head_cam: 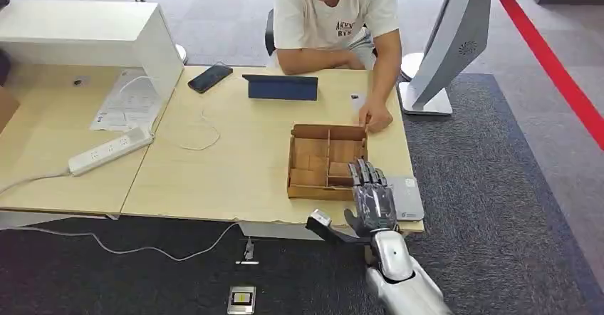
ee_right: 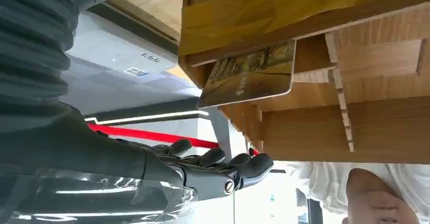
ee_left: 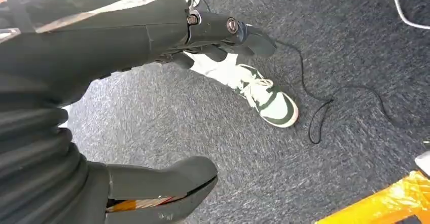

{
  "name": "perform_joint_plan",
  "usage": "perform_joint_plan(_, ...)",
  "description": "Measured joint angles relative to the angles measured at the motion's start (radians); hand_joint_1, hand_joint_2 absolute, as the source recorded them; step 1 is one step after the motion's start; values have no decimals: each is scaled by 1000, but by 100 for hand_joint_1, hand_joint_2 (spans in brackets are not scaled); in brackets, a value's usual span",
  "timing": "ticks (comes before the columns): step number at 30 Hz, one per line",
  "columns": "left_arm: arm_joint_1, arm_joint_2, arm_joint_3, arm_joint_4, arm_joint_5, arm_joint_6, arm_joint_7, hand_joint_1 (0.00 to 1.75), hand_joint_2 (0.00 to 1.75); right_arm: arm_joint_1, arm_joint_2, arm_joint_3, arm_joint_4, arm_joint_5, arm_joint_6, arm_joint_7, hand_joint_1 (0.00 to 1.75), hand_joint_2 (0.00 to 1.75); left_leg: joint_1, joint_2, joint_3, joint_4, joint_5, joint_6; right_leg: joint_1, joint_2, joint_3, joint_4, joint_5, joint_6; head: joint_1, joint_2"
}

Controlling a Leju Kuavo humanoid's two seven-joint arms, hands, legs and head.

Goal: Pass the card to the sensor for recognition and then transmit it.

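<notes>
A brownish card (ee_right: 248, 74) leans in a near compartment of the wooden divided box (head_cam: 308, 185); in the head view the card (head_cam: 340, 169) lies just beyond my right hand's fingertips. My right hand (head_cam: 370, 195) hovers at the box's near right corner, fingers stretched out flat and holding nothing; its dark fingers (ee_right: 213, 160) stay apart from the card. A flat grey sensor pad (head_cam: 407, 198) lies on the table right beside that hand. My left hand (ee_left: 152, 82) hangs over the carpet with thumb and fingers apart, empty.
A seated person across the table rests a hand (head_cam: 375, 119) on the box's far right corner. A tablet (head_cam: 283, 87), phone (head_cam: 209, 78), power strip (head_cam: 110, 151) and cable lie on the table. A white machine stand (head_cam: 427, 97) rises at right. A shoe (ee_left: 266, 100) is on the carpet.
</notes>
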Motion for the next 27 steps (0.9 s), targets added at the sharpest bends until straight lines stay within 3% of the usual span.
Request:
perform_joint_plan(13,1,7,-2,0,-20,-20,-28,0,175,-16,7,0,26,-37,-2,-40,0,175,0,0,0,0,0,0,0,0,0,0,0,0,0,0)
perform_joint_plan(27,4,12,-2,0,-26,-24,-44,0,175,-71,-30,-10,55,-89,5,-81,0,175,0,0,0,0,0,0,0,0,0,0,0,0,0,0)
